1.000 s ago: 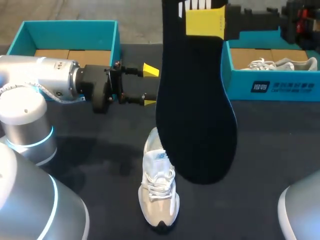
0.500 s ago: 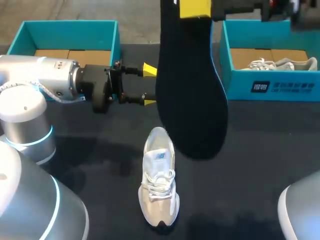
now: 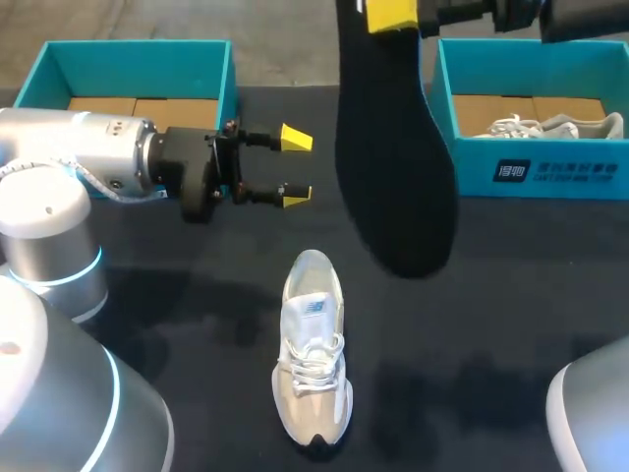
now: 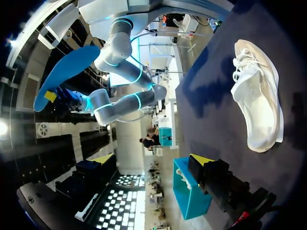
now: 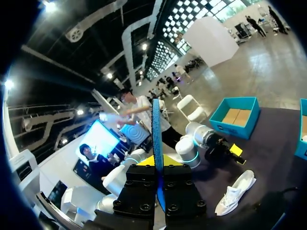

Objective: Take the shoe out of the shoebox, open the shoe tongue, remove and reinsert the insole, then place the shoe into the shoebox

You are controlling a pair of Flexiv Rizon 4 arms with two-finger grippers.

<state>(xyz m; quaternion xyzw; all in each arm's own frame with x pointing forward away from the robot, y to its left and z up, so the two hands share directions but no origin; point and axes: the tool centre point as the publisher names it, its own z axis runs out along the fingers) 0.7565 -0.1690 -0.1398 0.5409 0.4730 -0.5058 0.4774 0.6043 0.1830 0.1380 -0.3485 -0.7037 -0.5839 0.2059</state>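
Observation:
A white shoe (image 3: 313, 359) lies on the black table, toe toward the front edge; it also shows as the shoe (image 4: 259, 103) and the shoe (image 5: 235, 191) in the wrist views. High over the table hangs a long dark insole (image 3: 393, 147), heel end up, with my right gripper (image 3: 393, 15) shut on its top. Seen edge-on, the insole (image 5: 156, 139) stands between the right gripper's (image 5: 157, 165) fingers. The insole's blue side (image 4: 64, 72) shows in the left wrist view. My left gripper (image 3: 295, 165) is open and empty, left of the insole and behind the shoe.
A teal shoebox (image 3: 138, 59) stands at the back left behind my left arm. Another teal shoebox (image 3: 531, 172) at the back right holds a second pale shoe (image 3: 550, 126). The dark tabletop (image 3: 491, 324) is bare around the white shoe.
My right arm has carried the insole down and toward the back, off the shoe's heel. The left arm and the shoe have not moved.

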